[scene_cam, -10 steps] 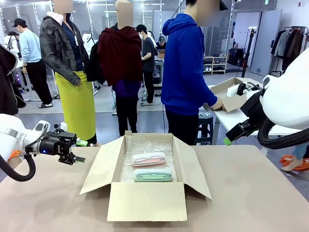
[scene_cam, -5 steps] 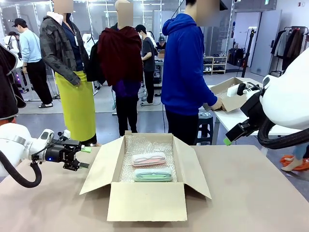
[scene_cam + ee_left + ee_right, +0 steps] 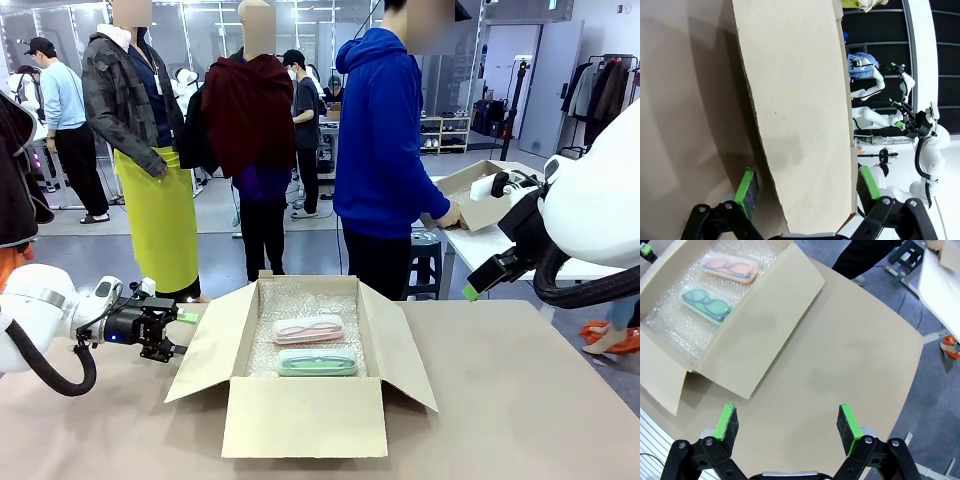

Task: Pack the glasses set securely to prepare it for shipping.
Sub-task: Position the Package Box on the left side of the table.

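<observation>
Two cases point(image 3: 309, 344) already bedded on bubble wrap point(image 3: 300, 300) in box point(image 3: 303, 415); flaps unclosed. Left gripper point(image 3: 805, 187) spread, straddling nine-o'clock flap point(image 3: 205, 345); right gripper point(image 3: 787, 425) spread, empty.

A wide tan table point(image 3: 520, 400) carries an open cardboard box point(image 3: 303, 415) that sits on it near the middle, all four flaps folded outward. The box's left flap point(image 3: 205, 345) slopes down to the tabletop, and its right flap point(image 3: 400, 345) does the same on the other side. Right of the box the tan surface runs bare to the table's rounded far corner point(image 3: 912, 335).
</observation>
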Action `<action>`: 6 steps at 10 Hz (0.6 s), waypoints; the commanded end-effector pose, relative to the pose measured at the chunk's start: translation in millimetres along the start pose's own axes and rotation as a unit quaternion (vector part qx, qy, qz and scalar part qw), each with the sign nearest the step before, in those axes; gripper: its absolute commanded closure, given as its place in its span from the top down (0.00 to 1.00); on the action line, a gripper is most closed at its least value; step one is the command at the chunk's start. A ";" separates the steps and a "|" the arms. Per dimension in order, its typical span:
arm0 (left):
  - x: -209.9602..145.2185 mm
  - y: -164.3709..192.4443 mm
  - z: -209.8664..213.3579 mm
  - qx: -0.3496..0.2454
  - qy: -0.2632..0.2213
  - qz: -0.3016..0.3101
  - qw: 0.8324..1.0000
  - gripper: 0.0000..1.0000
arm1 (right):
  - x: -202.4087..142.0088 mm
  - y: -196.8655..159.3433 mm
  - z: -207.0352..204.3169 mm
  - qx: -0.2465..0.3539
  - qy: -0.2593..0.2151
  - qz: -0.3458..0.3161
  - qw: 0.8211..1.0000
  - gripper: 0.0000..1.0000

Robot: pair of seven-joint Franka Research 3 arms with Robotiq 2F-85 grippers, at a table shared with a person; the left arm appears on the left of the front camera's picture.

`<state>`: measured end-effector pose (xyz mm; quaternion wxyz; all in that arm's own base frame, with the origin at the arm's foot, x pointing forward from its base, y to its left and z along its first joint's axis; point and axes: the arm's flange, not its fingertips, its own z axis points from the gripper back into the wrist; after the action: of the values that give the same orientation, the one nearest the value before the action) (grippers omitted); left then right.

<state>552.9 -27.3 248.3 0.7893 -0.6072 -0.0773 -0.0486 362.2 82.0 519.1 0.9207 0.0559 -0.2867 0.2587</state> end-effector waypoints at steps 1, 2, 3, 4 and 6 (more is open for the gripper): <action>-2.1 0.3 -3.2 -0.025 -0.006 0.008 1.000 0.93 | 0.8 3.2 0.7 -0.005 0.000 -0.010 1.000 1.00; -2.6 -2.2 -3.4 -0.042 -0.002 0.019 0.999 0.81 | 0.8 3.2 0.7 -0.005 0.000 -0.010 1.000 1.00; -2.3 -3.6 -1.9 -0.047 -0.007 0.014 0.999 0.40 | 0.8 3.2 0.7 -0.005 0.000 -0.010 1.000 1.00; -1.2 -4.7 1.3 -0.048 -0.013 0.015 0.999 0.22 | 0.8 3.2 0.7 -0.005 0.000 -0.010 1.000 1.00; 2.7 -8.5 10.7 -0.061 -0.018 0.017 0.998 0.00 | 0.8 3.2 0.7 -0.005 0.000 -0.010 1.000 1.00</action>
<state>551.0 -24.0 252.2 0.7633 -0.6404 -0.0737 -0.0419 362.2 82.0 519.1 0.9207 0.0559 -0.2867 0.2587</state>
